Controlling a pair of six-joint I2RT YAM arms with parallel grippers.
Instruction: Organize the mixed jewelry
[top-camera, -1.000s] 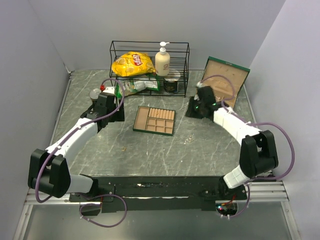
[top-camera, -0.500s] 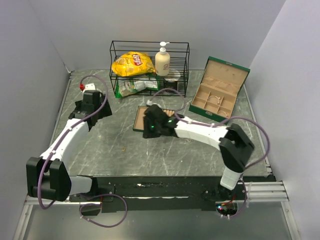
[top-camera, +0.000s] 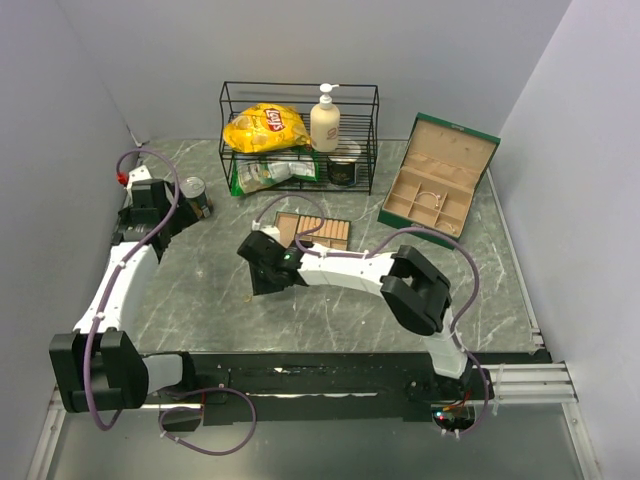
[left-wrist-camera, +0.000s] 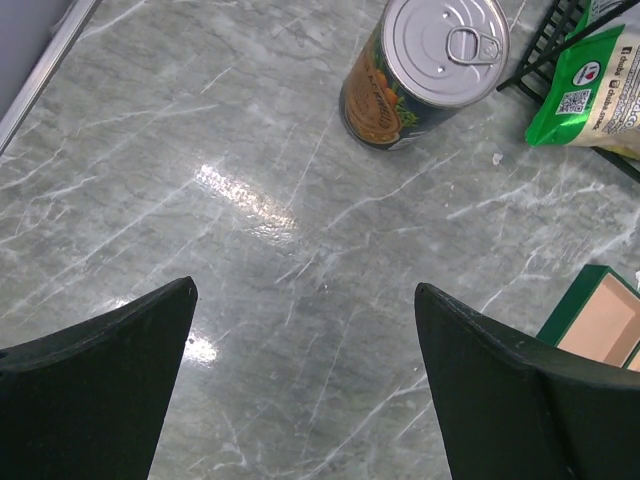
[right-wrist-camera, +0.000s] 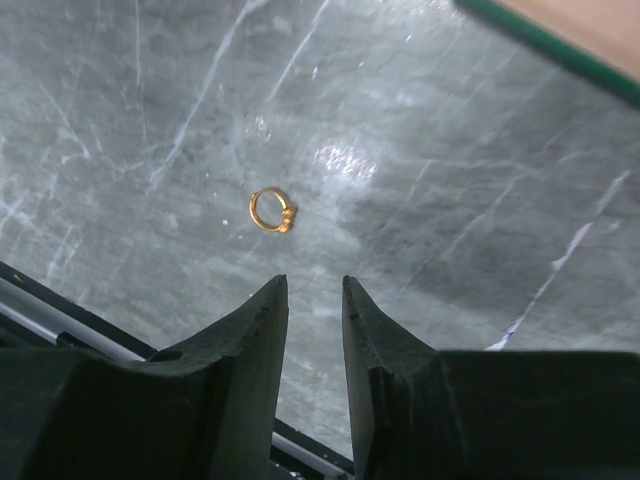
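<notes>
A small gold ring (right-wrist-camera: 272, 211) lies on the grey marble table, just ahead of my right gripper's fingertips in the right wrist view. My right gripper (right-wrist-camera: 312, 287) is low over the table and empty, its jaws only a narrow gap apart. In the top view the right arm reaches across to the left of centre, with the gripper (top-camera: 260, 280) in front of the flat tan jewelry tray (top-camera: 325, 230). The open green jewelry box (top-camera: 440, 190) stands at the back right. My left gripper (left-wrist-camera: 305, 290) is wide open and empty over bare table at the far left (top-camera: 160, 215).
A tin can (left-wrist-camera: 425, 65) stands just ahead of the left gripper, also seen from above (top-camera: 192, 195). A wire rack (top-camera: 300, 135) at the back holds a chips bag, a soap bottle and green packets (left-wrist-camera: 600, 80). Grey walls close in left and right.
The right arm has swung from the green box at the right across the tray to the left of centre, over the ring. The left arm has drawn back toward the left wall, uncovering the can.
</notes>
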